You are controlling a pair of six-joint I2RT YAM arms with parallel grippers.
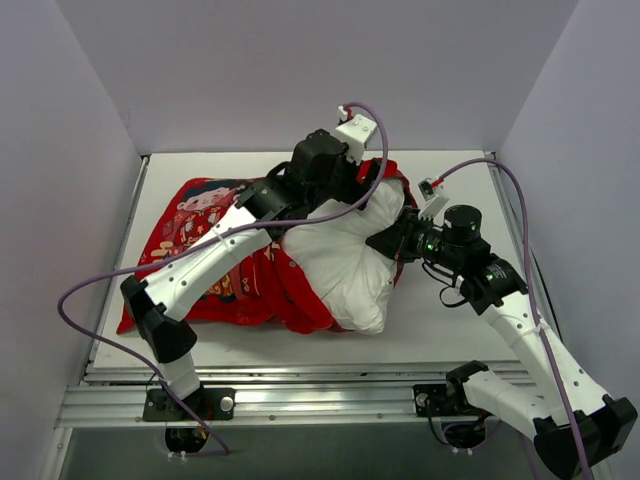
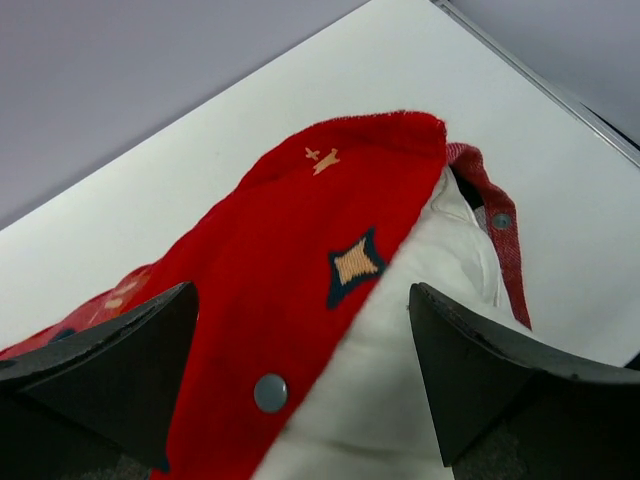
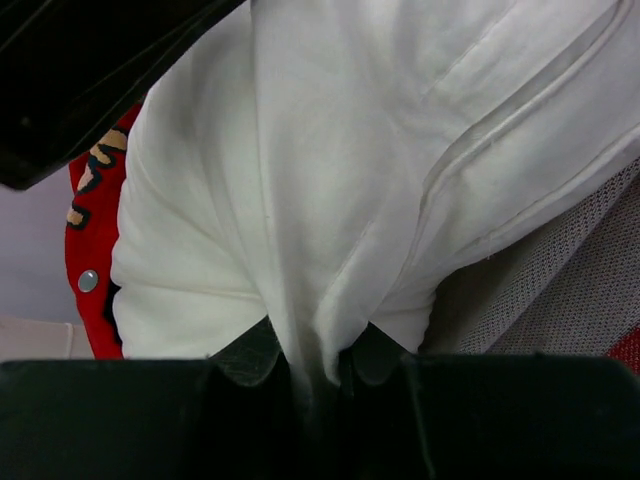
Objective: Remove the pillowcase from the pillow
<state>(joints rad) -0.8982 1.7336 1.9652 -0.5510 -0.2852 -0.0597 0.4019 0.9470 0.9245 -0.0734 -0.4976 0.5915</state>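
Overhead, the pillow (image 1: 345,262) bulges from the pillowcase (image 1: 205,250) mid-table, toward the right edge, while only the left wrist shows the left gripper (image 2: 300,372) spread astride the red hem (image 2: 290,320), and both the right wrist and overhead views show the right gripper (image 3: 305,365) pinching pillow fabric.

No legible writing in any view.
The bright red fabric pillowcase (image 1: 255,290) carries gold printed marks (image 1: 172,240) beside its cartoon figures (image 1: 203,205), too small from above to read. The left wrist view shows a gold four-pointed ornament (image 2: 357,265) and smaller gold marks. The right wrist view shows a cropped gold-and-black shape (image 3: 88,175), unreadable.
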